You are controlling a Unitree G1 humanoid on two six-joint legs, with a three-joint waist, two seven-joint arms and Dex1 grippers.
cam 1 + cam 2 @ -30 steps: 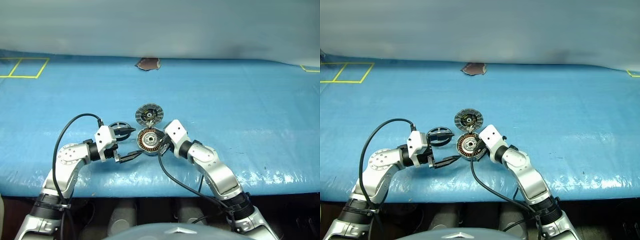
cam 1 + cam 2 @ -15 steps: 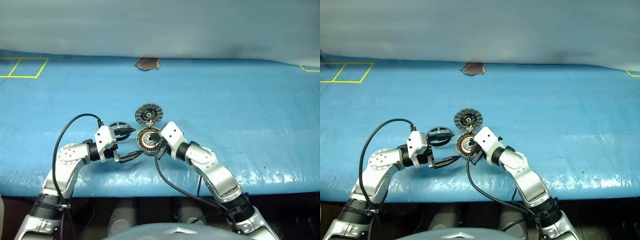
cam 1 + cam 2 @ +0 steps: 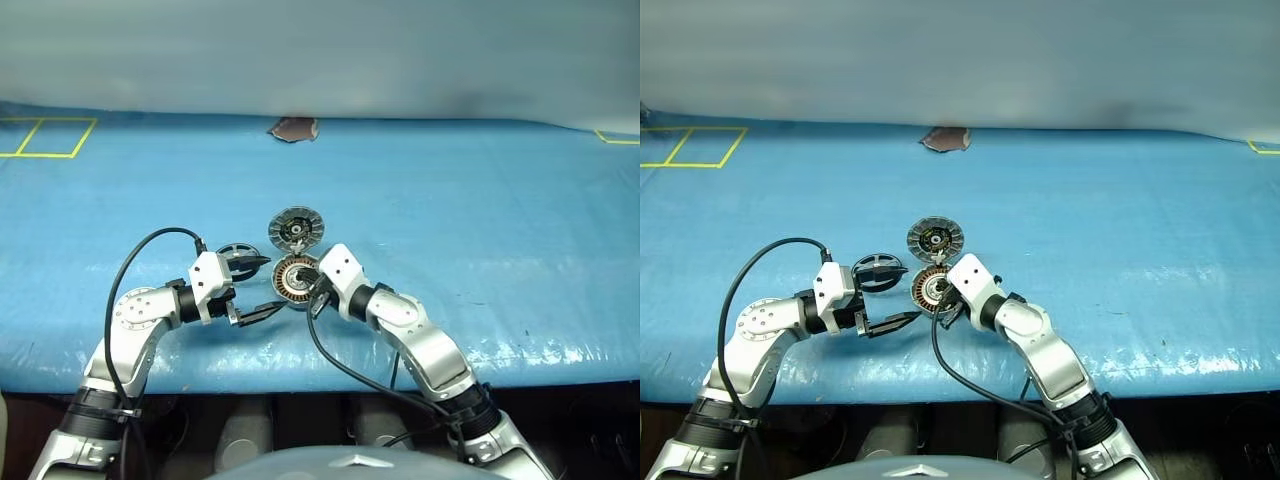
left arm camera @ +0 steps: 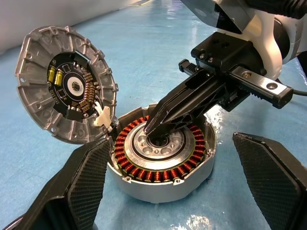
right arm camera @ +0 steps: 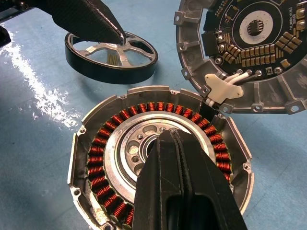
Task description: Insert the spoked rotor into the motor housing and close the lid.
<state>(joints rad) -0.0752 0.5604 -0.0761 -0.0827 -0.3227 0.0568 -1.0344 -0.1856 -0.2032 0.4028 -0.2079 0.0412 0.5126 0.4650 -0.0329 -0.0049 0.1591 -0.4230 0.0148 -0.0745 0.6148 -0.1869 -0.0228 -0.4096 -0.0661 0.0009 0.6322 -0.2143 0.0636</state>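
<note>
The motor housing (image 3: 291,279), a silver cup with copper windings (image 5: 98,143), sits on the blue table. Its lid (image 3: 297,228) stands swung open at the far rim, circuit side (image 4: 67,86) showing. The spoked rotor (image 3: 237,254), dark-rimmed with silver spokes (image 5: 111,52), lies flat just left of the housing. My right gripper (image 4: 152,130) is shut on nothing, its tip (image 5: 171,136) down at the housing's central hub. My left gripper (image 3: 262,288) is open, level with the housing on its left. Its far finger (image 5: 91,17) is over the rotor's rim.
The blue sheet (image 3: 480,220) covers the whole table, whose front edge runs just behind my arms. A small brown patch (image 3: 294,128) lies at the far edge. Yellow taped squares (image 3: 45,137) mark the far left corner. Black cables loop off both wrists.
</note>
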